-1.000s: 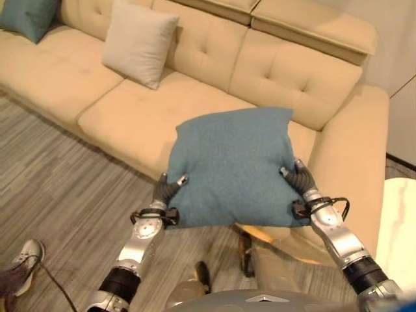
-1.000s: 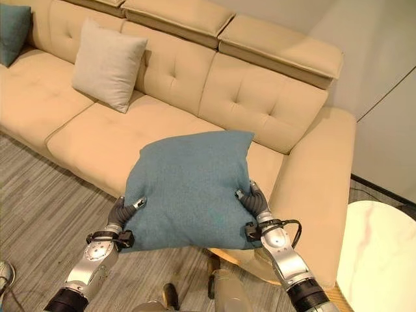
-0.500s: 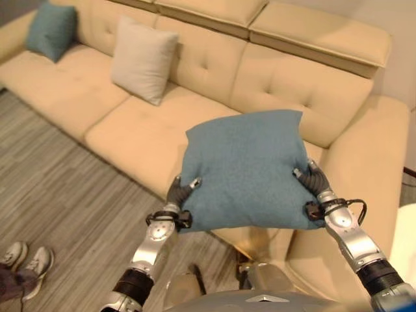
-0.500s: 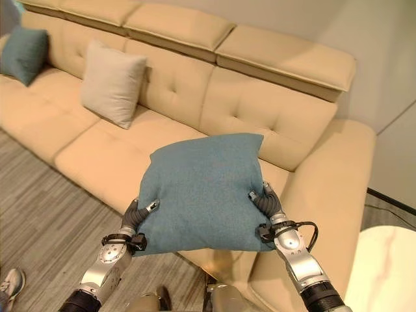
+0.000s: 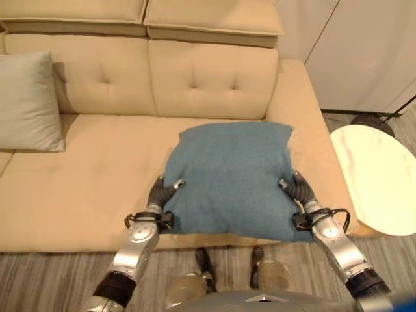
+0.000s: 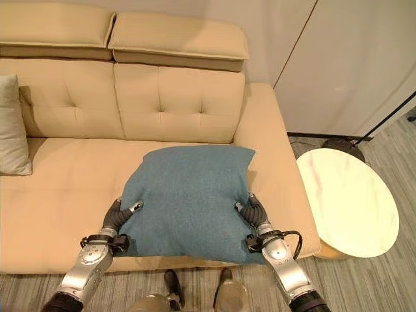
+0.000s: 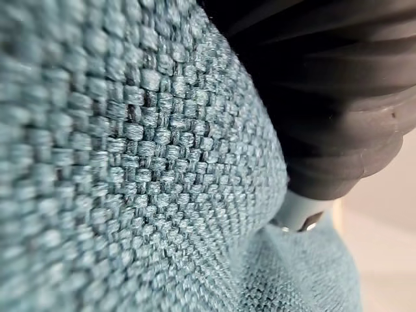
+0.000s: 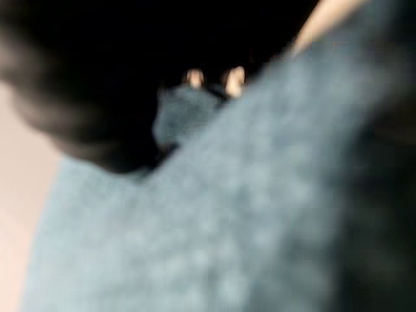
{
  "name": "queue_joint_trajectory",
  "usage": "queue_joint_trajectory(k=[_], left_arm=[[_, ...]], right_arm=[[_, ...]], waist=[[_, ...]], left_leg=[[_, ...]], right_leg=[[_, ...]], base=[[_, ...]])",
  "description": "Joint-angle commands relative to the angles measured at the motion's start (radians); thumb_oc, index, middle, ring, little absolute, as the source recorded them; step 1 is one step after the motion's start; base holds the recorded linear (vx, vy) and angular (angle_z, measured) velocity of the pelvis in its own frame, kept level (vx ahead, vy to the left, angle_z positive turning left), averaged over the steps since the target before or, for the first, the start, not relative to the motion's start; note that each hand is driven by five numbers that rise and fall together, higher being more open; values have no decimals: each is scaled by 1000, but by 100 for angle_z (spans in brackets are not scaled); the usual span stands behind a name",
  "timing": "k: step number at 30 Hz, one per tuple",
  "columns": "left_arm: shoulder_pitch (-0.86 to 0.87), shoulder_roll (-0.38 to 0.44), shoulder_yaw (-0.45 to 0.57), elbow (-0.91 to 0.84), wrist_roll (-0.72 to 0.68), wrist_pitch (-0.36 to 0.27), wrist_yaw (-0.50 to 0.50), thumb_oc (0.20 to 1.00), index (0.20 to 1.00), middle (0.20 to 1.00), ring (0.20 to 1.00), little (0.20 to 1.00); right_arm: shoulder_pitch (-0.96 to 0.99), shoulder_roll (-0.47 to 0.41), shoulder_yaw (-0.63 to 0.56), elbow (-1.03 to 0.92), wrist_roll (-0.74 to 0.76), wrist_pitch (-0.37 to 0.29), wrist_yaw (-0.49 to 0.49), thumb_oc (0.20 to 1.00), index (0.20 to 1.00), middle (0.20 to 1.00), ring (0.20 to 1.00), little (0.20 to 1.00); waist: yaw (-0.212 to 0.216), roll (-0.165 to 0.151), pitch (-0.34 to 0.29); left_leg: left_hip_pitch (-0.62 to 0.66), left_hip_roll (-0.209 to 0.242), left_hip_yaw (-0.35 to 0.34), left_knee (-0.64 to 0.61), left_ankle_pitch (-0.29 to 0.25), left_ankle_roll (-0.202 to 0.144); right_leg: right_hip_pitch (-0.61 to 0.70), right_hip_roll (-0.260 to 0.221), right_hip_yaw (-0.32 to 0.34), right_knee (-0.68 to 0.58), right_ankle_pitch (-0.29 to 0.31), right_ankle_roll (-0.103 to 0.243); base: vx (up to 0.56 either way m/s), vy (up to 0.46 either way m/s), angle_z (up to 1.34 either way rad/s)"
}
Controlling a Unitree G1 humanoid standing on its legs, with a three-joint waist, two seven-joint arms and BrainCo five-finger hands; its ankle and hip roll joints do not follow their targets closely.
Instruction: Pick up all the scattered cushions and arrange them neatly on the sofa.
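A large teal cushion (image 5: 231,175) hangs flat over the front of the beige sofa's (image 5: 97,175) right seat, held between both hands. My left hand (image 5: 159,194) pinches its left edge, thumb on top. On the opposite edge my right hand (image 5: 298,190) grips the same way. The teal weave (image 7: 130,162) presses close against the left wrist camera, and the right wrist view shows the same cloth (image 8: 227,214). A pale grey cushion (image 5: 26,104) leans upright against the sofa back at the far left.
A round cream side table (image 5: 374,179) stands right of the sofa's armrest (image 5: 302,104). White wall panels (image 6: 351,58) rise behind it. Grey striped flooring (image 5: 52,283) runs along the sofa's front edge.
The view has swung right and squared up to the sofa's right end, so the far teal cushion has left the picture. Both hands keep their hold on the teal cushion, now over the seat.
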Motion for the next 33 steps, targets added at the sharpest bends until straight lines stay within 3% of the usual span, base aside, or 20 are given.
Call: queue_joint_trajectory(k=[1, 8, 11, 14, 15, 20, 25, 27, 31, 33], left_arm=[[-51, -49, -10, -141, 14, -110, -29, 200, 200, 200, 200, 200], [-76, -52, -11, -127, 25, -112, -22, 200, 200, 200, 200, 200], [-87, -56, -14, -126, 9, -113, -30, 200, 200, 200, 200, 200], [-89, -63, -19, -123, 0, -112, -27, 200, 200, 200, 200, 200], [-93, -67, -26, -121, 2, -110, -22, 200, 200, 200, 200, 200], [-82, -70, -34, -128, 6, -109, -21, 200, 200, 200, 200, 200], [-69, -47, -25, -151, 3, -107, -27, 200, 200, 200, 200, 200], [-76, -41, -21, -132, 7, -108, -24, 200, 200, 200, 200, 200], [-79, -37, -16, -129, 5, -109, -23, 200, 200, 200, 200, 200], [-96, -39, -15, -119, 11, -116, -8, 200, 200, 200, 200, 200]], right_arm=[[-72, -4, -45, -59, -8, -102, 6, 200, 200, 200, 200, 200], [-17, -31, -89, -65, -5, -107, 5, 200, 200, 200, 200, 200], [-6, -50, -107, -70, 4, -114, -3, 200, 200, 200, 200, 200], [-18, -53, -103, -66, 11, -112, -12, 200, 200, 200, 200, 200], [-26, -58, -99, -62, 7, -109, -17, 200, 200, 200, 200, 200], [-33, -54, -95, -66, 8, -106, -18, 200, 200, 200, 200, 200], [-63, -35, -75, -61, -4, -101, -12, 200, 200, 200, 200, 200], [-67, -17, -68, -50, -2, -98, -7, 200, 200, 200, 200, 200], [-74, -10, -61, -50, -2, -99, -3, 200, 200, 200, 200, 200], [-71, -13, -62, -50, -7, -98, -4, 200, 200, 200, 200, 200]], waist=[[22, -3, -83], [7, -4, -68], [3, -9, -35], [13, -16, -24], [22, -22, -24], [28, -21, -31], [38, -25, -35], [35, -30, -29], [28, -23, -23], [14, -22, -9]], left_leg=[[56, 55, -53, 5, -72, -79], [41, 71, -65, 43, -77, -102], [-36, 101, -97, 197, -96, -132], [-79, 105, -146, 226, -84, -143], [-126, 100, -176, 204, -63, -143], [-114, 84, -204, 160, -55, -127], [-44, 70, -153, 106, -74, -87], [-9, 62, -148, 103, -90, -73], [26, 55, -163, 85, -103, -70], [40, 47, -193, 93, -117, -70]], right_leg=[[-8, 55, -21, -76, 72, -18], [15, 84, 16, -99, 46, -32], [37, 95, 12, -107, 17, -62], [56, 102, 11, -130, 10, -67], [67, 106, 8, -143, 11, -62], [55, 113, 28, -122, 11, -55], [-19, 68, 50, 48, 22, -16], [-63, 61, 96, 116, 43, 2], [-114, 60, 118, 36, 75, -6], [-141, 71, 161, 2, 83, 0]], base=[[157, -174, -54], [-7, -158, 0], [-64, -125, 40], [-15, -29, 44], [23, 23, 17], [73, 102, 5], [82, 151, -54], [116, 47, -40], [116, -22, -1], [144, -53, 18]])
